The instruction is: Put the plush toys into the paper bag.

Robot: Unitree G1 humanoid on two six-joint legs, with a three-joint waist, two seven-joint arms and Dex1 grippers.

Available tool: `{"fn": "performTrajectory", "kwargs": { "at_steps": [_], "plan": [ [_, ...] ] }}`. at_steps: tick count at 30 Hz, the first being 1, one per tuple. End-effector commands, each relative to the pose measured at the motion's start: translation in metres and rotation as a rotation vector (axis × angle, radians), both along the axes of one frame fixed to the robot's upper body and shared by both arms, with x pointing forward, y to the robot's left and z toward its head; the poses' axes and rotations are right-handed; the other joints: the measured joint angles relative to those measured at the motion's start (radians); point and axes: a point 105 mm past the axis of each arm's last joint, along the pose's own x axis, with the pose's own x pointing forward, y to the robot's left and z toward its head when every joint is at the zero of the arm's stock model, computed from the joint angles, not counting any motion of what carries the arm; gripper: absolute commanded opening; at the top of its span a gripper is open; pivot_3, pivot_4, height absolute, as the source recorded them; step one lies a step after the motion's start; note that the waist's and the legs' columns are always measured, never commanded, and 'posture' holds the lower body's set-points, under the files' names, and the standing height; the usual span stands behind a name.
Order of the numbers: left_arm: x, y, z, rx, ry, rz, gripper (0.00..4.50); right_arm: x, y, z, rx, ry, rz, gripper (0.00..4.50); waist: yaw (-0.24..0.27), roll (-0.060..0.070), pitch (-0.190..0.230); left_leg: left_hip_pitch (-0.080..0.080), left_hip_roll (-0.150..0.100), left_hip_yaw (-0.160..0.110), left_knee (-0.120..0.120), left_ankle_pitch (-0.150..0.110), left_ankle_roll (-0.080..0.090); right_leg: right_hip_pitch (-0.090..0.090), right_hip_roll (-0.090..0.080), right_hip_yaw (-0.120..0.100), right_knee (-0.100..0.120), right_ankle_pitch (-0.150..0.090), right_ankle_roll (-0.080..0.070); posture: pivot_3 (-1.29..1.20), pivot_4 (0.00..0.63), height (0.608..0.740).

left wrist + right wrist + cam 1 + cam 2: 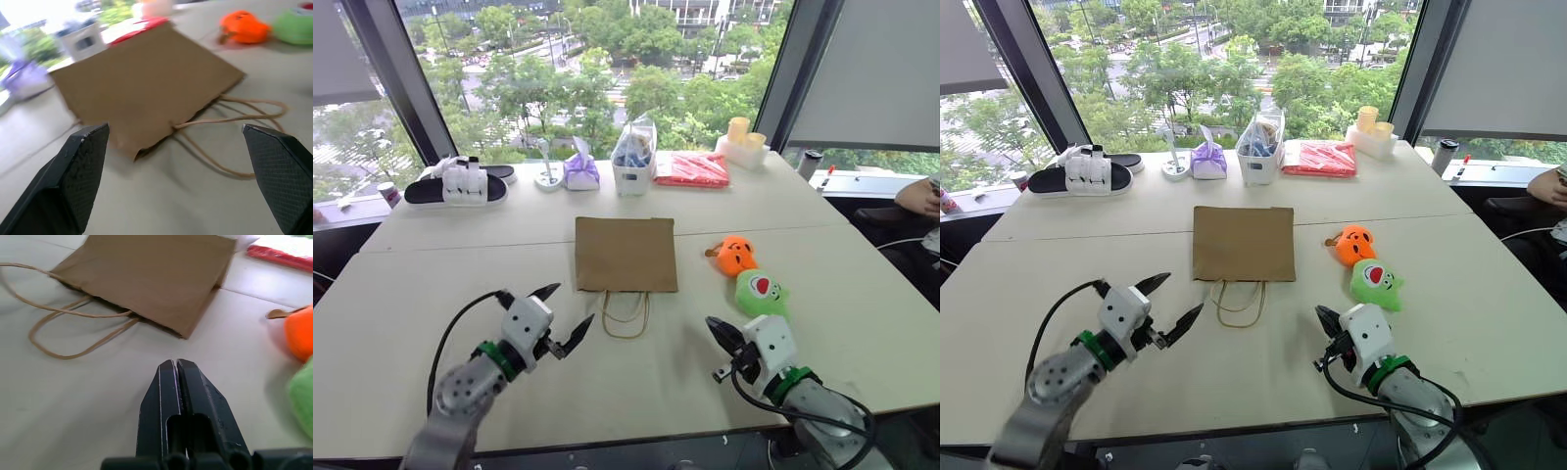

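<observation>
The brown paper bag (626, 253) lies flat on the table's middle, its loop handles (626, 314) pointing toward me. To its right sit the orange plush toy (736, 255) and, nearer me, the green plush toy (760, 292) with a red-and-white patch. My left gripper (572, 304) hovers open and empty just left of the handles, aimed at the bag's mouth (146, 83). My right gripper (714, 325) is shut and empty, right of the handles and short of the green toy. In the right wrist view its closed fingers (173, 382) point at the bag's corner (186, 328).
Along the table's far edge by the window stand a black-and-white sandal (460, 183), a purple pack (580, 171), a white basket of items (634, 162), a red packet (693, 168) and a container with cups (744, 145). A person's hand (920, 196) shows at the far right.
</observation>
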Motion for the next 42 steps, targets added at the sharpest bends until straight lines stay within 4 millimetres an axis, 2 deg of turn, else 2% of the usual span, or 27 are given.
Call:
{"fn": "performTrajectory", "kwargs": {
  "at_steps": [1, 5, 12, 13, 14, 18, 19, 21, 23, 27, 31, 35, 39, 42],
  "plan": [
    [-0.001, -0.009, 0.005, 0.175, -0.062, -0.262, 4.43, 0.000, 0.005, 0.036, 0.059, -0.046, 0.065, 0.00, -0.001, 0.000, 0.000, 0.000, 0.000, 0.000, 0.000, 0.000, 0.000, 0.000, 0.000, 0.000, 0.000, 0.000, 0.000, 0.00, 0.150, 0.740],
    [0.009, -0.011, -0.004, 0.299, -0.055, -0.419, 4.43, 0.005, 0.003, 0.055, 0.063, -0.086, 0.056, 0.00, -0.002, 0.000, 0.000, 0.000, 0.000, 0.000, -0.001, 0.000, 0.000, 0.000, 0.000, 0.000, -0.001, 0.000, 0.001, 0.00, 0.150, 0.740],
    [0.041, -0.022, -0.001, 0.361, -0.130, -0.491, 4.43, 0.010, 0.001, 0.069, 0.081, -0.142, -0.006, 0.00, 0.000, 0.000, 0.000, -0.004, -0.001, 0.000, 0.000, 0.000, 0.001, -0.003, 0.000, 0.000, -0.001, 0.002, 0.005, 0.00, 0.150, 0.740],
    [0.045, -0.026, -0.001, 0.365, -0.142, -0.500, 3.92, 0.009, 0.001, 0.070, 0.082, -0.144, -0.009, 0.00, -0.001, 0.000, 0.000, -0.004, -0.001, 0.000, 0.000, 0.000, 0.001, -0.003, -0.001, 0.000, -0.001, 0.002, 0.005, 0.00, 0.150, 0.740],
    [0.048, -0.030, -0.001, 0.369, -0.152, -0.508, 3.60, 0.009, 0.002, 0.070, 0.082, -0.144, -0.011, 0.00, -0.001, 0.000, 0.000, -0.004, -0.001, 0.000, 0.000, 0.000, 0.001, -0.003, 0.000, 0.000, -0.001, 0.002, 0.005, 0.00, 0.150, 0.740],
    [0.056, -0.044, 0.000, 0.351, -0.179, -0.536, 1.57, 0.007, 0.003, 0.068, 0.077, -0.142, -0.022, 0.00, -0.003, 0.000, 0.000, -0.004, -0.001, -0.001, 0.000, 0.000, 0.001, -0.003, 0.000, 0.000, -0.001, 0.002, 0.006, 0.00, 0.150, 0.740],
    [0.056, -0.046, 0.000, 0.349, -0.185, -0.547, 0.94, 0.006, 0.003, 0.068, 0.073, -0.142, -0.025, 0.00, -0.004, 0.000, 0.000, -0.004, -0.001, 0.000, 0.000, 0.000, 0.001, -0.003, 0.000, 0.000, -0.001, 0.002, 0.006, 0.00, 0.150, 0.740],
    [0.056, -0.049, 0.000, 0.347, -0.193, -0.563, 0.03, 0.006, 0.003, 0.067, 0.066, -0.142, -0.030, 0.00, -0.005, 0.000, 0.000, -0.003, -0.001, -0.001, 0.000, 0.000, 0.001, -0.003, 0.000, 0.000, 0.000, 0.002, 0.006, 0.00, 0.150, 0.740],
    [0.058, -0.050, 0.008, 0.312, -0.186, -0.560, 0.03, 0.005, 0.004, 0.066, 0.065, -0.137, -0.030, 0.00, -0.005, 0.000, 0.000, -0.003, -0.001, 0.000, 0.000, 0.000, 0.001, -0.003, 0.000, 0.000, 0.000, 0.002, 0.006, 0.00, 0.150, 0.740],
    [0.072, -0.048, 0.044, 0.164, -0.087, -0.506, 0.03, 0.006, 0.018, 0.057, 0.114, -0.090, 0.008, 0.00, -0.005, -0.001, 0.001, -0.003, -0.001, -0.001, 0.001, 0.000, 0.001, -0.003, 0.000, 0.000, 0.001, 0.002, 0.006, 0.00, 0.150, 0.740],
    [0.071, -0.057, 0.080, 0.032, -0.021, -0.526, 0.03, 0.021, 0.044, 0.042, 0.164, -0.033, 0.042, 0.00, -0.008, -0.001, 0.001, -0.003, -0.001, -0.002, 0.001, 0.000, 0.001, -0.003, 0.000, 0.000, 0.002, 0.002, 0.006, 0.00, 0.150, 0.740],
    [0.066, -0.064, 0.096, -0.013, 0.023, -0.551, 0.03, 0.034, 0.070, 0.029, 0.197, 0.033, 0.091, 0.00, -0.011, -0.001, 0.000, -0.002, -0.001, -0.002, 0.001, 0.000, 0.001, -0.003, 0.000, 0.000, 0.003, 0.002, 0.006, 0.00, 0.150, 0.740],
    [0.055, -0.070, 0.112, -0.061, 0.065, -0.589, 0.03, 0.067, 0.100, 0.010, 0.145, 0.052, 0.092, 0.00, -0.016, 0.000, 0.001, -0.001, -0.001, -0.002, 0.000, 0.000, 0.001, -0.004, 0.001, 0.000, 0.005, 0.002, 0.005, 0.00, 0.150, 0.740],
    [0.051, -0.072, 0.123, -0.090, 0.069, -0.594, 0.03, 0.092, 0.111, 0.009, 0.110, 0.010, 0.055, 0.00, -0.016, 0.000, 0.001, -0.001, -0.001, -0.002, 0.000, 0.000, 0.000, -0.004, 0.001, 0.000, 0.006, 0.002, 0.005, 0.00, 0.150, 0.740]
  ]
}}
